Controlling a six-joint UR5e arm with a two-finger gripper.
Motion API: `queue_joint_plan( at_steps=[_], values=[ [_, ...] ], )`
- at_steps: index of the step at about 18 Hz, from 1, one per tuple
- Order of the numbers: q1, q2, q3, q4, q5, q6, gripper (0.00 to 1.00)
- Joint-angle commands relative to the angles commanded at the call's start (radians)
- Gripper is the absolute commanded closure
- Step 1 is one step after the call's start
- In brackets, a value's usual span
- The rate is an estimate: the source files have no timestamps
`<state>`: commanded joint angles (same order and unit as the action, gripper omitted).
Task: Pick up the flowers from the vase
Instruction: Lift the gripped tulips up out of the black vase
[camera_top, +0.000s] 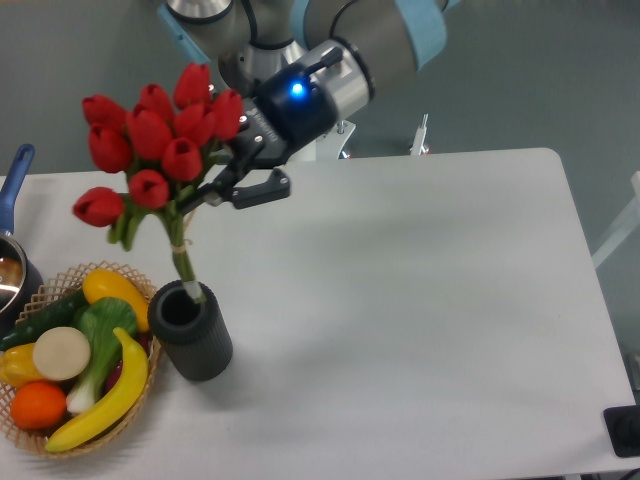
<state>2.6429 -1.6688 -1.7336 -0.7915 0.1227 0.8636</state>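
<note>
Red flowers (155, 140) clamped in tool (205, 195), stems just above vase (190, 330).

The arm (350, 40) is built of grey tubular links with pale blue caps at the joints; a silver ring sits at the wrist. The gripper (228, 188) is black, with a blue light glowing at its 1 o'clock end; its fingers (262, 190) are black and angular.
</note>
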Motion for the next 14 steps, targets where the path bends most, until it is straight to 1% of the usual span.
queue_joint_plan(
  at_steps=[4,6,10,14],
  values=[
    [0.041,-0.038,0.037,0.0,0.006,0.003,0.54],
    [0.049,-0.046,0.048,0.0,0.006,0.0,0.54],
    [0.066,-0.049,0.043,0.0,0.006,0.002,0.54],
    [0.066,-0.049,0.04,0.0,0.006,0.006,0.54]
  ],
)
